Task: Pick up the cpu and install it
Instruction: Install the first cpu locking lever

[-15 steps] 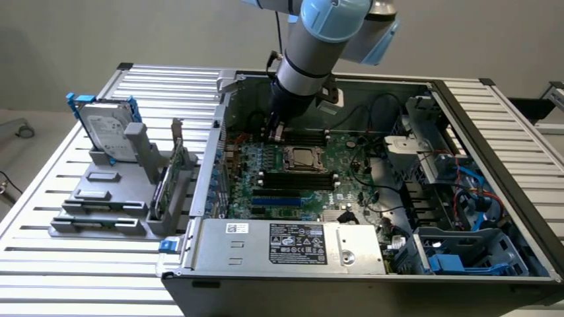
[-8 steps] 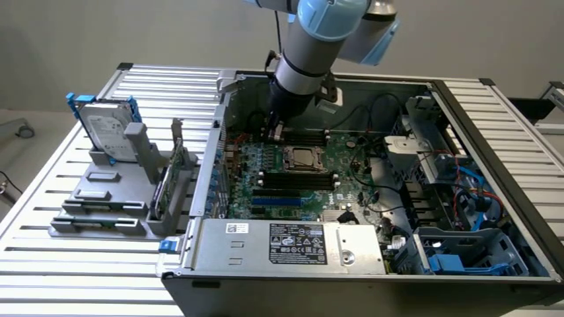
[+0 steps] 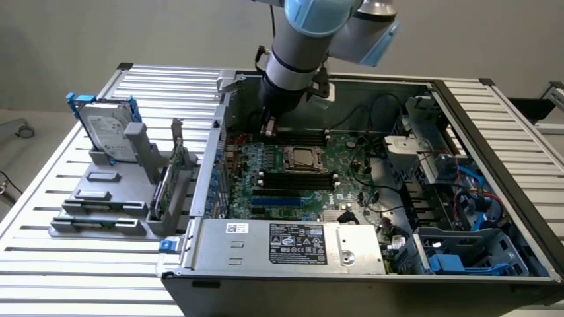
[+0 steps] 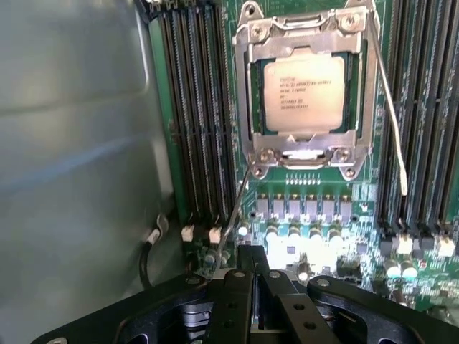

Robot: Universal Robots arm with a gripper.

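My gripper (image 3: 269, 128) shut, empty. cpu (image 3: 304, 157) seated in socket (image 4: 310, 156), near, lower toward exterior view's right of me, square.

My arm (image 3: 304, 39) running off the exterior view at twelve o'clock, my claw (image 4: 257, 264) being edge-cropped, cpu (image 4: 303, 93) print blurring unreadably.

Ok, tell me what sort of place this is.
Probably a robotics lab bench for computer assembly: a slatted aluminium table, an open computer case on it, and a robot arm reaching inside.
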